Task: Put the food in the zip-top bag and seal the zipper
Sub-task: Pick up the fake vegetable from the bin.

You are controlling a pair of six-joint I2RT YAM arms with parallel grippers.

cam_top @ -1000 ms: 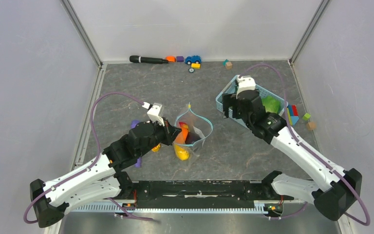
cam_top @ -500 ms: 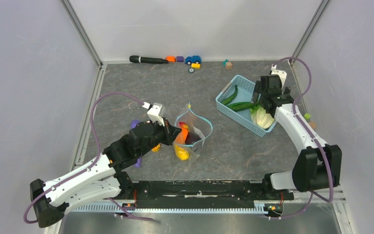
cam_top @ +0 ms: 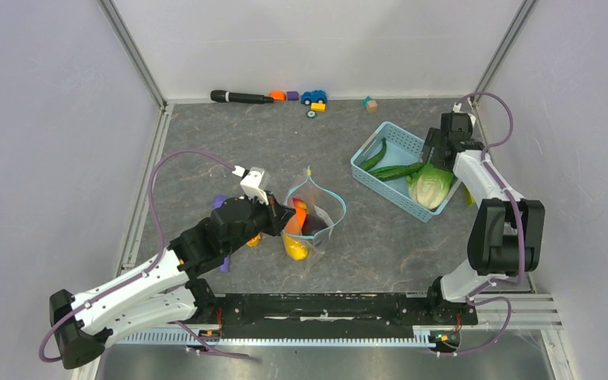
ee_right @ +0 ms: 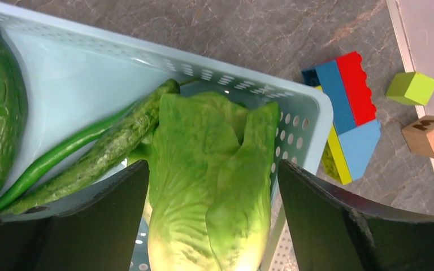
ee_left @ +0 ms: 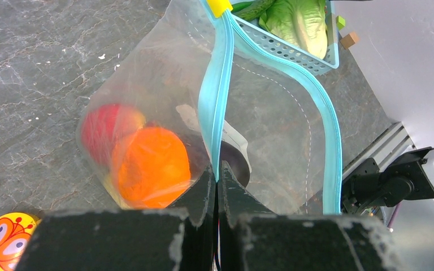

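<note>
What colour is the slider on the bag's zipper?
Yellow; the slider shows best in the left wrist view.

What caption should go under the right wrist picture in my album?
Open right gripper poised over the lettuce in the light-blue basket, cucumbers lying beside it.

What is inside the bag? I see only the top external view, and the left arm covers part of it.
Observer: The left wrist view shows an orange and a red round fruit inside the zip-top bag.
Operator: How does the left end effector hold it?
Observer: It is shut on the zipper, on one side of the open mouth.
Operator: Has the right end effector gripped the lettuce?
Observer: No. The right wrist view shows its fingers open on both sides of the lettuce, which lies in the basket.
</note>
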